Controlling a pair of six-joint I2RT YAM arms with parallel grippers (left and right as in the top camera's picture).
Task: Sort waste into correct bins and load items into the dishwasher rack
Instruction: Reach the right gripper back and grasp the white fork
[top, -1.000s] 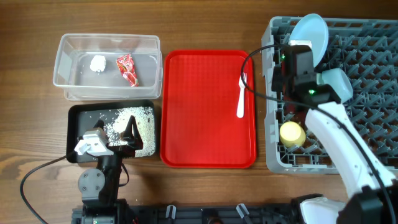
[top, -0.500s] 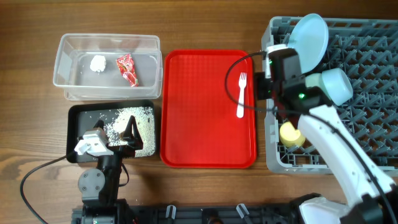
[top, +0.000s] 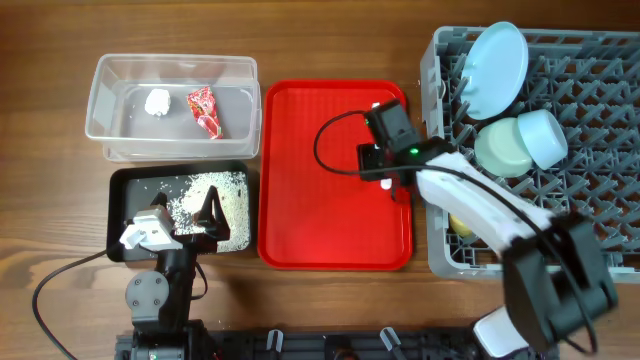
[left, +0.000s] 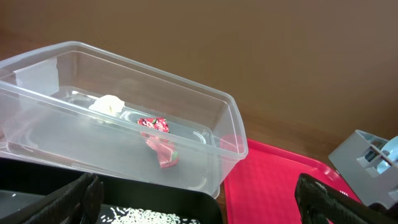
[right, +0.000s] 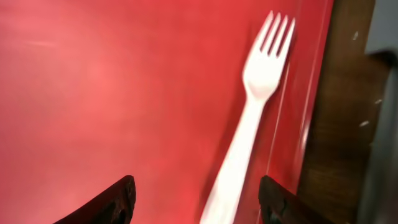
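Poised over the red serving tray (top: 300, 200) with the right gripper (right: 198, 200) spread wide and holding nothing, one finger on each side of the white fork (right: 252, 118). Fork flat on the tray, close to the right rim, with the tines away from the wrist camera and the handle between the two fingers. Probably about to go down and close on the handle. Main risk: a thin, flat, smooth piece on a smooth tray, so may slide or turn out of the squeeze instead of rising. Could also scrape the tray if lowered too far, or push the whole tray against the dishwasher rack (top: 436, 215) just beside it. Cannot tell from these views how high above the fork. Another danger at the raised rim: may catch the finger on that side and spoil the closing. Already in the rack: light blue plate (top: 497, 70), pale green bowl (top: 497, 150), light blue bowl (top: 545, 135) and yellow cup (top: 460, 225), partly hidden under the arm; easy to knock when bringing the fork over. Left gripper (left: 199, 202) likewise open and empty, at the near edge of the black tray (top: 118, 215) with the rice scraps (top: 215, 195); napkin ball (top: 157, 101) and red wrapper (top: 204, 110) inside the clear tub (top: 100, 130).
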